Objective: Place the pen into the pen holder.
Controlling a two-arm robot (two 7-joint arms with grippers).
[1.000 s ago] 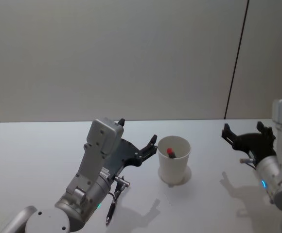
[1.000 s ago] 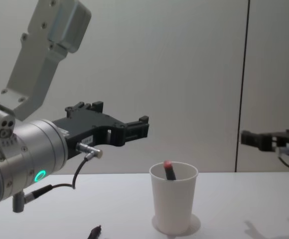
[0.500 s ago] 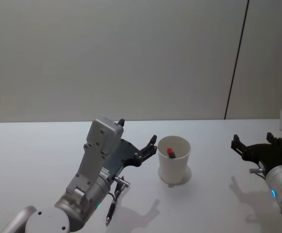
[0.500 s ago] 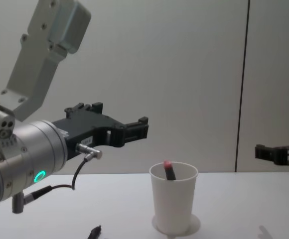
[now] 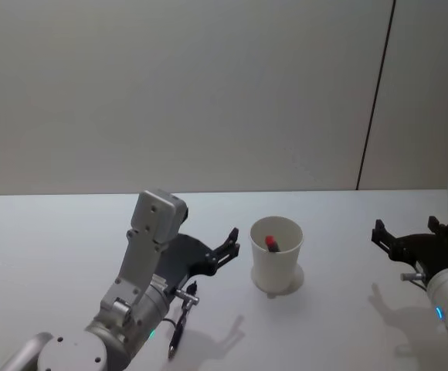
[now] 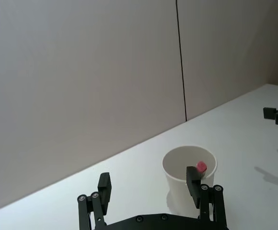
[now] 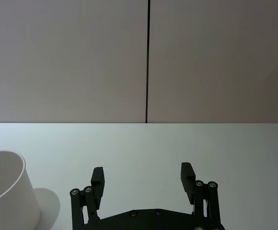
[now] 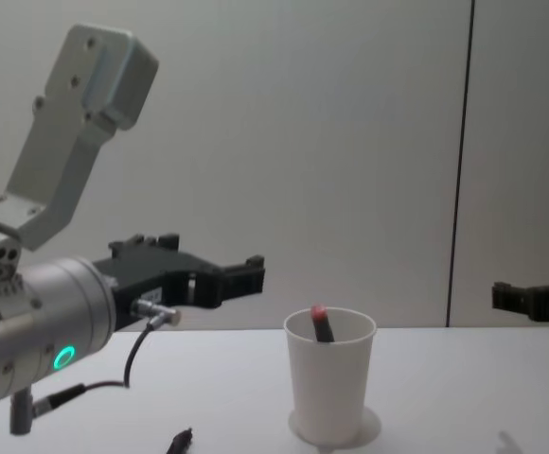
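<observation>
Two open, empty grippers: left gripper (image 5: 229, 246) nearest, the pen holder (image 5: 276, 261) just beyond its fingertips with one pen (image 5: 271, 243) already leaning inside; right gripper (image 5: 405, 227) well apart beyond it. Not done, a black pen still lies on the table.

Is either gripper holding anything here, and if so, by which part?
Nothing is held. The left gripper is open and empty beside the pen holder; the right gripper is open and empty farther right. One pen sits inside the pen holder.
</observation>
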